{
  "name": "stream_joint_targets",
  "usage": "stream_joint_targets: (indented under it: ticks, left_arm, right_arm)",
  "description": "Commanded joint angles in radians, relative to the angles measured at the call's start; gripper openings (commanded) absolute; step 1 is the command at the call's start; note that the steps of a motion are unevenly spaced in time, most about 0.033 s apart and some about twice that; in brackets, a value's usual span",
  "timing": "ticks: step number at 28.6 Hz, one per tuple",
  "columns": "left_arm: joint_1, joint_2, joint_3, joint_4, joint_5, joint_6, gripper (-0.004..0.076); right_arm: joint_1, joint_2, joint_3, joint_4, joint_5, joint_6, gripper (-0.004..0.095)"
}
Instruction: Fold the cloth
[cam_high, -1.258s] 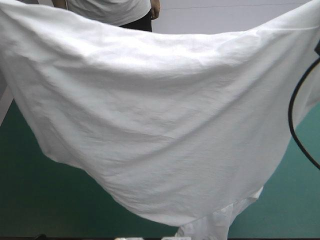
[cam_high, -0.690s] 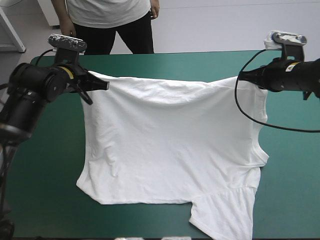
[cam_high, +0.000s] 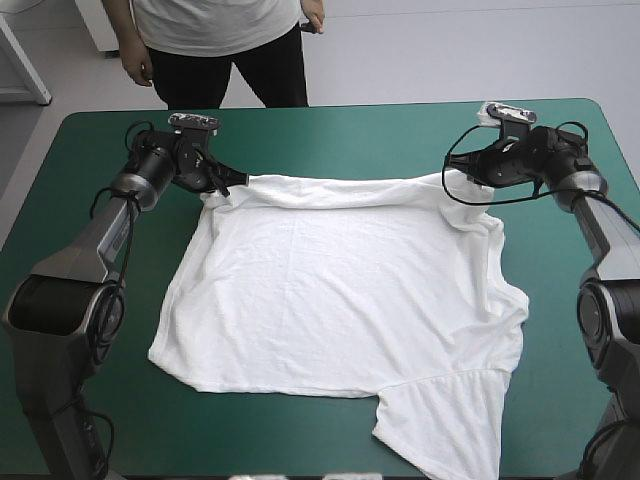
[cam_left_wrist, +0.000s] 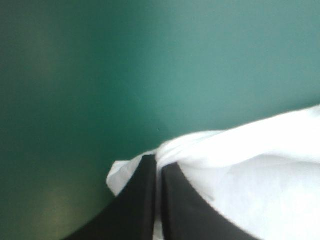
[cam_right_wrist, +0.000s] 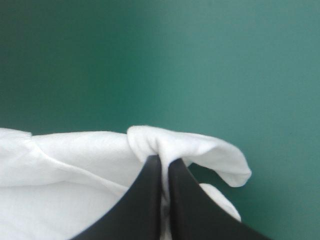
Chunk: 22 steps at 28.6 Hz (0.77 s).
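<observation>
Showing the T-shirt (cam_high: 350, 290) spread nearly flat on the cover (cam_high: 300, 130), seen from above, with the table's far edge taken as 12 o'clock.

At 10 o'clock of the T-shirt, the left gripper (cam_high: 228, 183) sits low at the far left corner of the fabric. In the left wrist view, its black fingers (cam_left_wrist: 140, 200) are pressed together with only a thin slit between them. A small bunch of the T-shirt (cam_left_wrist: 260, 170) is pinched at the left gripper's (cam_left_wrist: 156, 161) tips, and bare teal-green cover (cam_left_wrist: 150, 60) lies ahead.

Between the two arms, the far edge of the T-shirt runs from 10 o'clock to 2 o'clock in a slightly rumpled line. The body lies toward 6 o'clock with light wrinkles. One sleeve (cam_high: 450, 425) points to 5 o'clock, near the table's near edge.

At 2 o'clock, the right gripper (cam_high: 447, 178) meets the far right corner. In the right wrist view, its fingers (cam_right_wrist: 190, 210) are likewise clenched on a rolled fold of the T-shirt (cam_right_wrist: 75, 170), which curls over the right gripper's (cam_right_wrist: 164, 161) tips. Bare cover (cam_right_wrist: 150, 50) lies beyond.
</observation>
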Motion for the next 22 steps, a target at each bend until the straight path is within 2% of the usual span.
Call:
stream_joint_targets:
  ticks: [1, 4, 7, 8, 10, 11, 17, 22]
  left_arm:
    - [0.003, -0.039, -0.038, 0.0, -0.086, -0.015, -0.0008]
    - [0.003, -0.034, -0.038, 0.021, -0.088, -0.02, 0.0058]
    - [0.003, -0.038, -0.05, 0.021, 0.0, -0.02, 0.0249]
    - [0.003, -0.042, -0.061, 0.021, 0.03, -0.028, 0.0302]
    - [0.003, -0.059, -0.075, 0.024, 0.064, -0.035, 0.0398]
    - [0.003, -0.075, -0.077, 0.024, 0.066, -0.035, 0.0419]
    - [0.003, -0.224, -0.077, 0.028, 0.05, -0.028, 0.0416]
    - [0.0, -0.383, -0.06, 0.022, 0.176, -0.028, 0.0416]
  right_arm:
    - [-0.003, -0.02, -0.035, 0.014, -0.055, -0.022, 0.0014]
    - [-0.003, -0.013, -0.043, 0.011, -0.004, -0.063, 0.024]
    - [-0.004, -0.013, -0.07, 0.016, 0.056, -0.056, 0.048]
    - [-0.004, -0.013, -0.087, 0.01, 0.088, -0.041, 0.0525]
    - [-0.004, -0.015, -0.124, -0.009, 0.145, -0.011, 0.0536]
    - [-0.004, -0.021, -0.137, -0.02, 0.171, 0.003, 0.0527]
    - [-0.004, -0.116, -0.169, -0.12, 0.287, 0.035, 0.0468]
    - [-0.004, -0.247, -0.161, -0.16, 0.412, 0.05, 0.0468]
